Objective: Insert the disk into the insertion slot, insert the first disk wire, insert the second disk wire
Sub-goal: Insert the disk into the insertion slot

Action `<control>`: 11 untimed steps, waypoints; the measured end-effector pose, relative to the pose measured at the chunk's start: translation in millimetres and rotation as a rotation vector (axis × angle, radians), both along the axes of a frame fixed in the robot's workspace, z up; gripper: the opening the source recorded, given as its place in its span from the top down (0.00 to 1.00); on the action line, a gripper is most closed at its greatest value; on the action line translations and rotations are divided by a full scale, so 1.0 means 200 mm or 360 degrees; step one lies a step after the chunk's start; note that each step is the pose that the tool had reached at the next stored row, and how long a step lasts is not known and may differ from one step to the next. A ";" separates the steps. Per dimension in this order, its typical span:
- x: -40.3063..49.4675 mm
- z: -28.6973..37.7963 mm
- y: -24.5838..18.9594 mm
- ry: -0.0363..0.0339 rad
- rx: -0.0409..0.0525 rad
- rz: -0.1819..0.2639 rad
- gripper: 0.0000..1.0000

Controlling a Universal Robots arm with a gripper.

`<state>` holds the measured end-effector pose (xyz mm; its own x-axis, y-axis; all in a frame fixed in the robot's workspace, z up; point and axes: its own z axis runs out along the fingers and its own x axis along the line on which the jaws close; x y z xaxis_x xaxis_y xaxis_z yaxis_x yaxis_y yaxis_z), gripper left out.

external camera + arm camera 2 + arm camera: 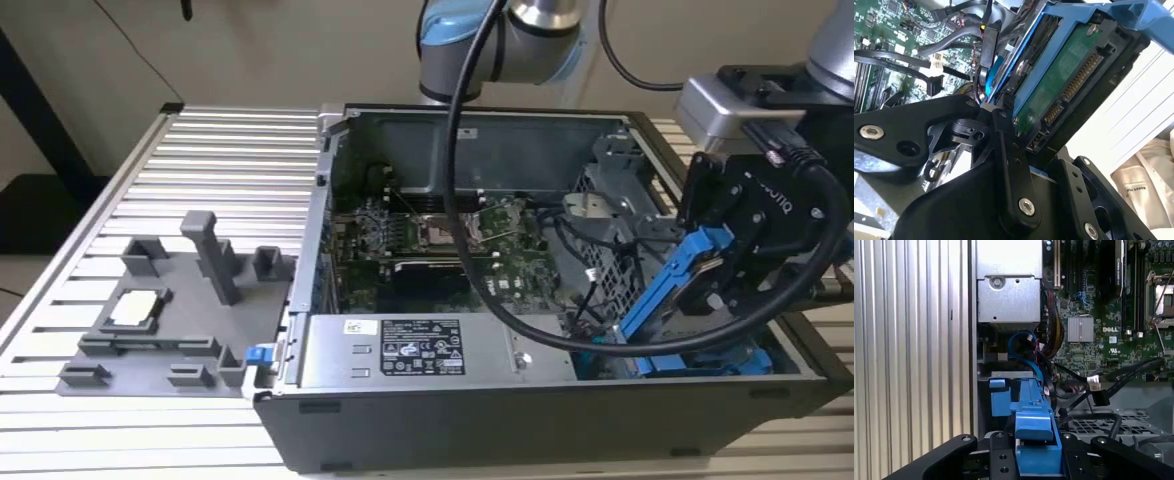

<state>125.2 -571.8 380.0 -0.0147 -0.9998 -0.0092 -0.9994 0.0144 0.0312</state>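
Gripper (727, 268) in the exterior view is clamped on the disk (678, 283), which hangs tilted over the open computer case (400, 420) at the exterior view's right, above another blue carrier (707, 362). The case stands on the ribbed bench (200, 150). In the second wrist view, black fingers (1009, 150) pinch the disk, whose green board (1069, 85) is showing. In the first wrist view, the disk's blue edge (1036, 425) sits between the fingers, with the motherboard (1104, 340) beyond.

Even room light is washing the ribbed silver aluminium tabletop (227, 150), glaring in the first wrist view. The open grey metal case (467, 130) is shading its green motherboard (521, 255); the blue-framed silver-grey disk (681, 285) is catching bright light.
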 end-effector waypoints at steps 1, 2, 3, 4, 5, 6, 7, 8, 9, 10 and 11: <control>0.000 -0.009 0.000 0.0000 0.0001 0.0000 0.67; 0.000 -0.019 0.000 0.0000 0.0002 0.0000 0.67; 0.000 -0.027 0.000 0.0000 0.0002 0.0000 0.67; 0.000 -0.036 0.001 0.0000 0.0003 0.0000 0.67; 0.000 -0.046 0.001 0.0000 0.0003 0.0000 0.67; 0.000 -0.055 0.001 0.0000 0.0003 0.0000 0.67; 0.000 -0.064 0.001 0.0000 0.0003 0.0000 0.67; 0.000 -0.073 0.001 0.0000 0.0003 0.0000 0.67; 0.000 -0.082 0.001 0.0000 0.0003 0.0000 0.67; 0.000 -0.090 0.001 0.0000 0.0002 0.0000 0.67; 0.000 -0.100 0.001 0.0000 0.0003 0.0000 0.67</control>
